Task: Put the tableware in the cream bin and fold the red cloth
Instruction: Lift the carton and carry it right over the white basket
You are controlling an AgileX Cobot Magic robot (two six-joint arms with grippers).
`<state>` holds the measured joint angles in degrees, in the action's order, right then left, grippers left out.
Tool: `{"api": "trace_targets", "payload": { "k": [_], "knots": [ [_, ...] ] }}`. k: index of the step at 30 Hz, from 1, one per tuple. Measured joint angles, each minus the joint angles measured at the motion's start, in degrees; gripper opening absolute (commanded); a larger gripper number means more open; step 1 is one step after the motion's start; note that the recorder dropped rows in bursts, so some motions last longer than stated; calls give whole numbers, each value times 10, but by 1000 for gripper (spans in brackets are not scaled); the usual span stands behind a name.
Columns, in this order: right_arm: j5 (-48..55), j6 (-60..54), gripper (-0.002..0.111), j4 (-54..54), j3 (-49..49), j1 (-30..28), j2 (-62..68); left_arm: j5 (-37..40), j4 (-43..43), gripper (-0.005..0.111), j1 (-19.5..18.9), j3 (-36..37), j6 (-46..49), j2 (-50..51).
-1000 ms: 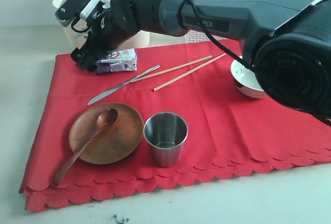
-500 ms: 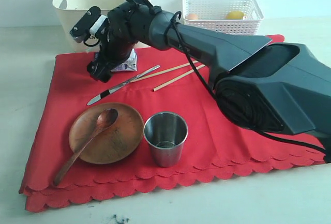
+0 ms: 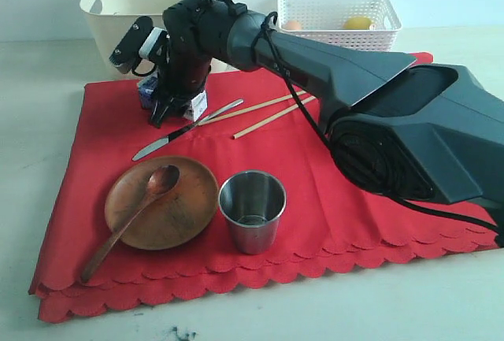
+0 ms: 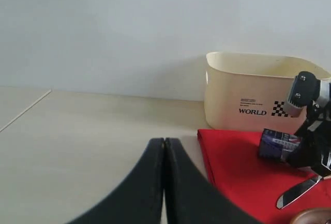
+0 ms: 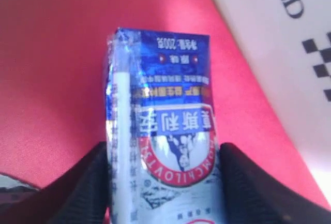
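One red cloth lies spread flat under everything, so folding it must wait, and the cream bin stands just behind its far left corner, handy for loading. Eight pieces sit on the cloth, none binned yet, among them: wooden plate bearing the spoon, steel cup beside it, knife and chopsticks behind. The right gripper reaches across, jaws pressed on both sides of the milk carton, likely to clear it away, while the left gripper is pinched shut, empty.
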<state>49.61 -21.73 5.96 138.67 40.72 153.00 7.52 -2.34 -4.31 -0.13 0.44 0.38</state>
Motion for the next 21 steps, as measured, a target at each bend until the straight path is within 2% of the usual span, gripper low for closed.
{"api": "trace_targets", "payload": {
  "k": [21],
  "knots": [
    [135,27,0,-76,0,-3,-96,0,0,2,0,0,1,0]
  ]
}}
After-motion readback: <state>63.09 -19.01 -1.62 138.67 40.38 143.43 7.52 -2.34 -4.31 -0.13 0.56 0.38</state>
